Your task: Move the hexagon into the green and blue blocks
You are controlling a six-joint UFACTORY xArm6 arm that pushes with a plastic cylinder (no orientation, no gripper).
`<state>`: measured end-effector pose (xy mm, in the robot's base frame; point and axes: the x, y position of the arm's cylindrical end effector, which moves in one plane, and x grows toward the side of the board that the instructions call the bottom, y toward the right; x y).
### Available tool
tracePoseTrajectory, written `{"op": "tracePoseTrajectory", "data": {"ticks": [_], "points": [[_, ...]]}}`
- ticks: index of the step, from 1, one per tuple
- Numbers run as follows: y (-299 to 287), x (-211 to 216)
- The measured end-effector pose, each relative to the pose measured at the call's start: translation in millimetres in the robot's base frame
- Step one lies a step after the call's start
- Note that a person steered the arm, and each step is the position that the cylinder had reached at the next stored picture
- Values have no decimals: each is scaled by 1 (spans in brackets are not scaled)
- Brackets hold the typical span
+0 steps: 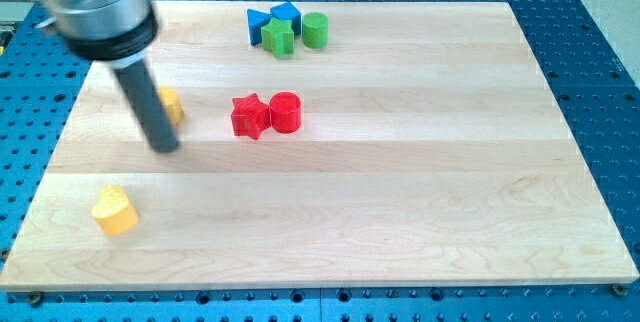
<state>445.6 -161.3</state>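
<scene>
While the wooden board (400, 212) fills most of the desk, my arm's grey housing (95, 2) looms over its top left corner, and the dark rod (148, 107) runs down from it to my tip (165, 148), which sits on the board near the left edge. It is a plain rod with nothing to spread or pinch, so there is no open or closed state to report. Partly hidden behind the rod, just to its right, is a yellow block (172, 105); I take it to be the hexagon, though the rod hides too much to be sure of the shape. My tip is just below and slightly left of it, close to touching (I cannot tell if it does). The goal is a tight cluster near the top edge, left of centre: a blue triangle (259, 26), a second blue block (287, 14), a green star (279, 37) and a green cylinder (315, 30). A red star (250, 116) and a red cylinder (285, 112) sit side by side mid-board, and a yellow heart (115, 210) lies near the bottom left corner. To push well, I judge my tip should settle squarely on the lower left side of the hexagon, then drive it up and right, passing above the red pair.
</scene>
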Motion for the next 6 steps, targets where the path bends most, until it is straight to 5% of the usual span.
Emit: {"op": "tracePoseTrajectory", "data": {"ticks": [1,2,6], "points": [[14,-40],[12,22],[-27,21]]}}
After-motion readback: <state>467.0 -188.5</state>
